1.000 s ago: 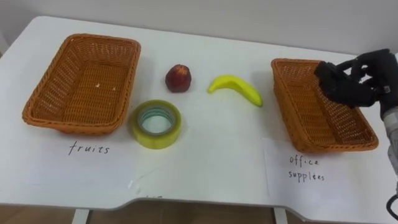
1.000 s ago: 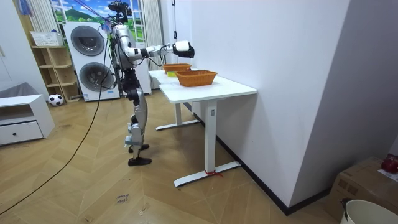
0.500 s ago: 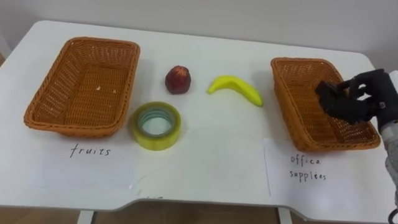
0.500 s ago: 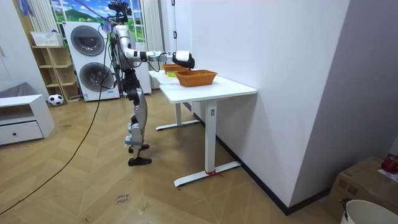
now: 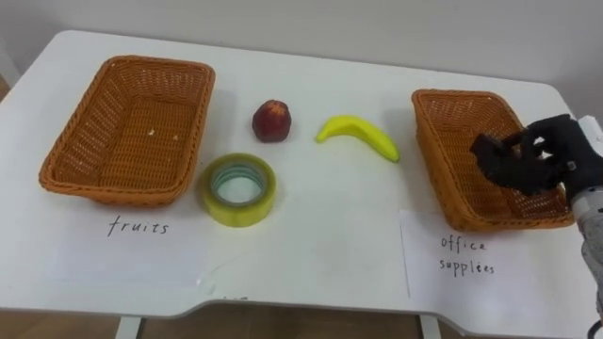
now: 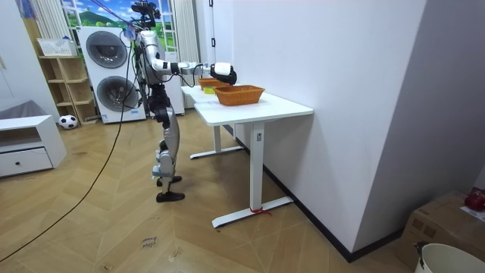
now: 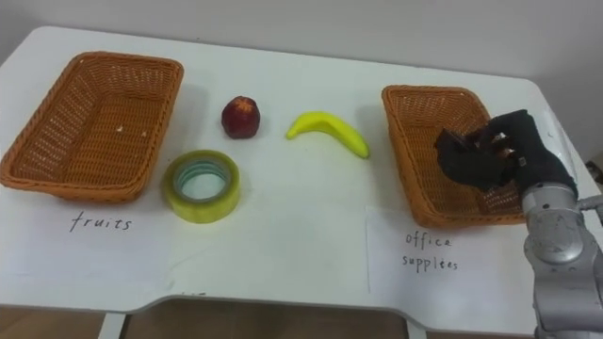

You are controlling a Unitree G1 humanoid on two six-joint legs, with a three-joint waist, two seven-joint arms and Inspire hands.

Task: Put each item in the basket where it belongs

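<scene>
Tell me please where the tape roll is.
Left eye view: the tape roll lies left of centre, beside the fruits basket, nearer than the apple.

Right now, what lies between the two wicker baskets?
In the left eye view, a red apple, a banana and a roll of yellow tape, lying apart on the white table.

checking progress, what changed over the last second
The right robot hand has come down lower over the office supplies basket; whether it holds anything is unclear. The apple, banana, tape roll and fruits basket stayed put.
</scene>
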